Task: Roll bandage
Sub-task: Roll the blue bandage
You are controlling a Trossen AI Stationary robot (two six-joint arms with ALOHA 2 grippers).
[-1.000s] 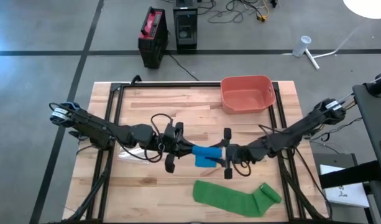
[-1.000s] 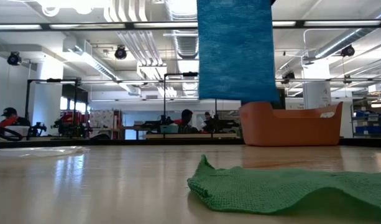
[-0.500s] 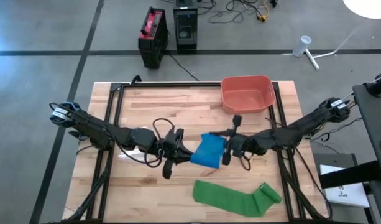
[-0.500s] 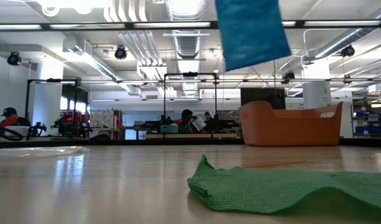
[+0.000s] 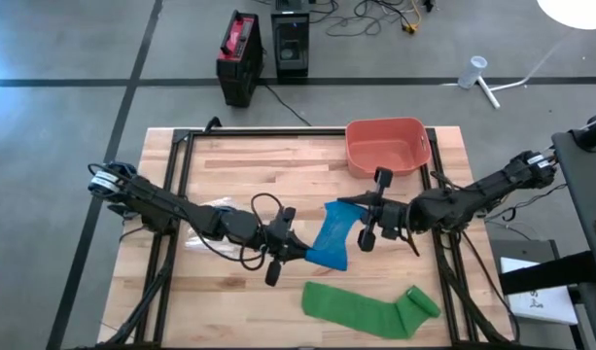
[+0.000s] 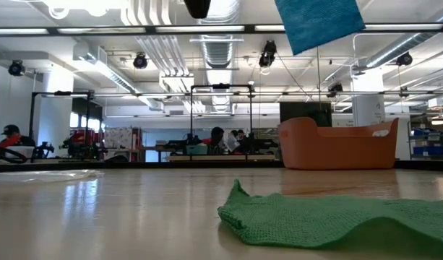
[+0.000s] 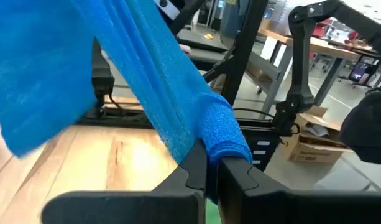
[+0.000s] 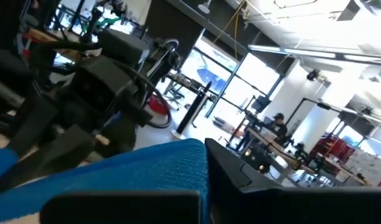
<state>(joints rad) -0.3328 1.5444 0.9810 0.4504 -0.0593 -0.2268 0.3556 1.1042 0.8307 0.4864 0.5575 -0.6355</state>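
Above the middle of the bench (image 5: 229, 156), the high view shows a blue bandage (image 5: 329, 236) stretched as a loose, flat strip between the two arms, lifted clear of the wood. The left end effector (image 5: 290, 249) pinches its lower end, and the right end effector (image 5: 368, 216) pinches the upper end near the red tub (image 5: 385, 146). A green bandage (image 5: 368, 309) lies on the near side of the bench, mostly unrolled, with only a small coil at one end. Judging by this, the rolling has hardly begun: the blue strip hangs open and the green one is untouched.

From bench height, the low view shows only the bottom corner of the blue bandage (image 6: 320, 22) hanging high, well above the green bandage (image 6: 337, 220) that lies flat in front of the red tub (image 6: 337, 144).

Through the left wrist view, the fingers (image 7: 193, 168) are pressed together on a bunched, partly wound end of the blue bandage (image 7: 221, 130), the rest fanning away.

Through the right wrist view, the right end effector is closed on the edge of the blue bandage (image 8: 134, 168), whose flat strip runs away from it towards the other arm.
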